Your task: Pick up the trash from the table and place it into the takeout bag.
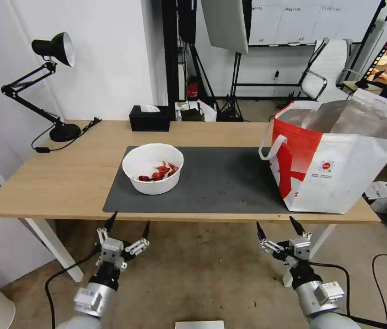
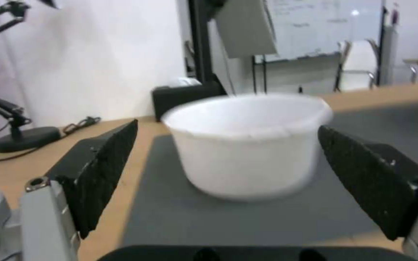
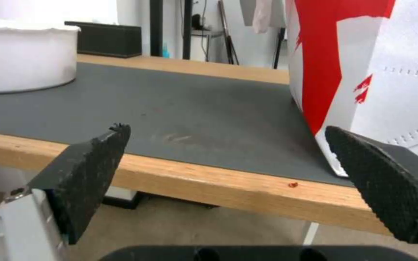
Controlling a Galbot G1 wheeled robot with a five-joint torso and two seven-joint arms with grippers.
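The trash on the table (image 1: 65, 178) is a white round paper bowl (image 1: 153, 167) with red food scraps, standing on the left part of the dark grey mat (image 1: 221, 183). The left wrist view has the bowl (image 2: 250, 143) straight ahead of my left gripper (image 2: 226, 132). That left gripper (image 1: 129, 220) hangs open just before the table's front edge, short of the bowl. My right gripper (image 1: 276, 225) is open too, just before the front edge near the takeout bag (image 1: 340, 160), which stands open on the table's right end. The bag's red-and-white side (image 3: 364, 65) shows close by.
A black tissue box (image 1: 149, 118) sits at the table's back edge, and a black desk lamp (image 1: 51, 82) with its cord stands at the back left corner. Light stands, a chair and a box stand on the floor behind and to the right.
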